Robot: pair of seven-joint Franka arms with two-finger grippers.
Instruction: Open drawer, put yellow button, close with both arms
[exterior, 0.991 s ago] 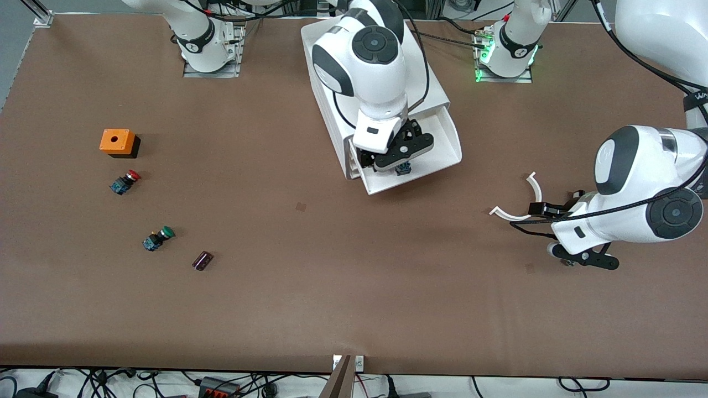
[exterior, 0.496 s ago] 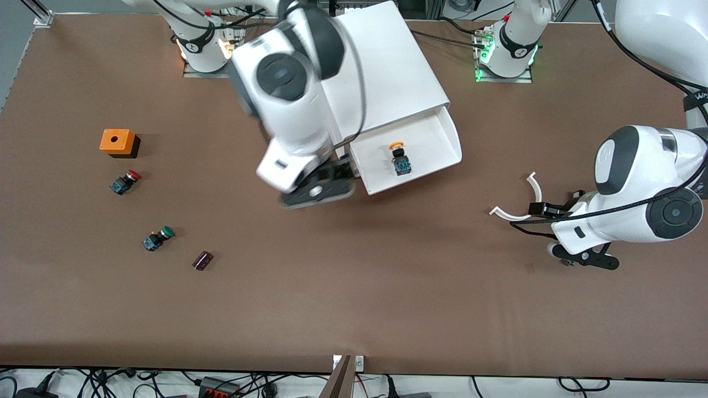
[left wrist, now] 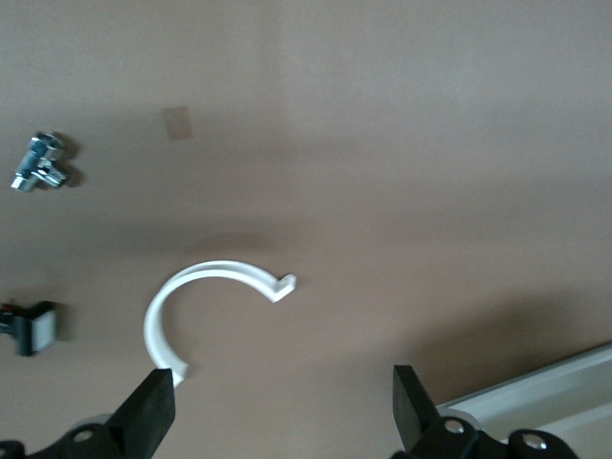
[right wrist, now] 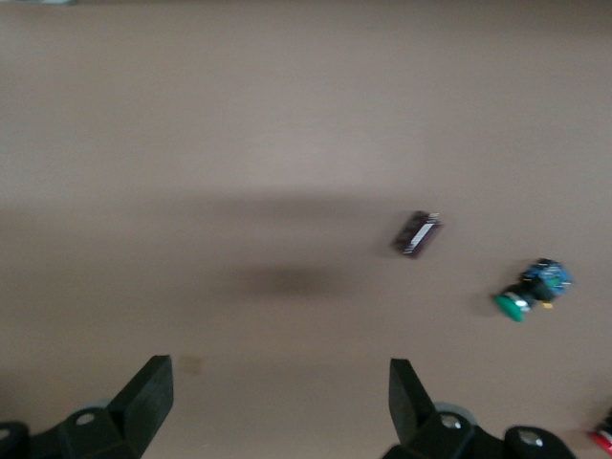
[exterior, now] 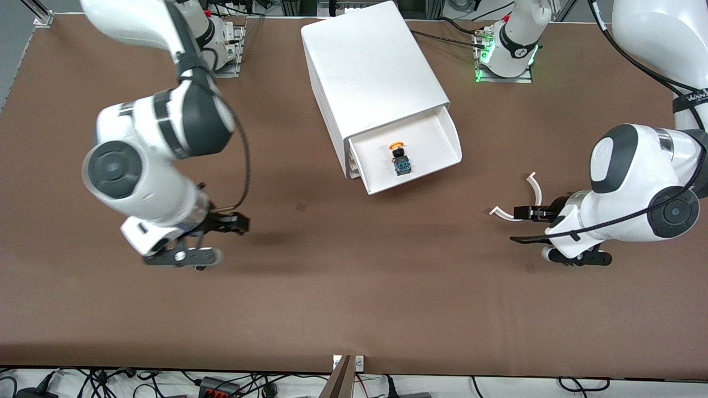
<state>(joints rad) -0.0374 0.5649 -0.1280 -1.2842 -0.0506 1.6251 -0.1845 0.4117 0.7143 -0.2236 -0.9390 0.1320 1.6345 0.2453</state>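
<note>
Yellow button (exterior: pixel 398 157) lies in the open drawer (exterior: pixel 437 138); left gripper (left wrist: pixel 277 421) and right gripper (right wrist: pixel 273 406) hover spread.

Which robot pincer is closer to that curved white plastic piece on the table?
Left pincer, right over the curved white plastic piece. The right pincer is toward the table's right-arm end.

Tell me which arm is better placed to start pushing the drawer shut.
Probably left. The left gripper, fingers open, is over the table near the open drawer holding the yellow button. The right gripper, also open, is farther off.
</note>
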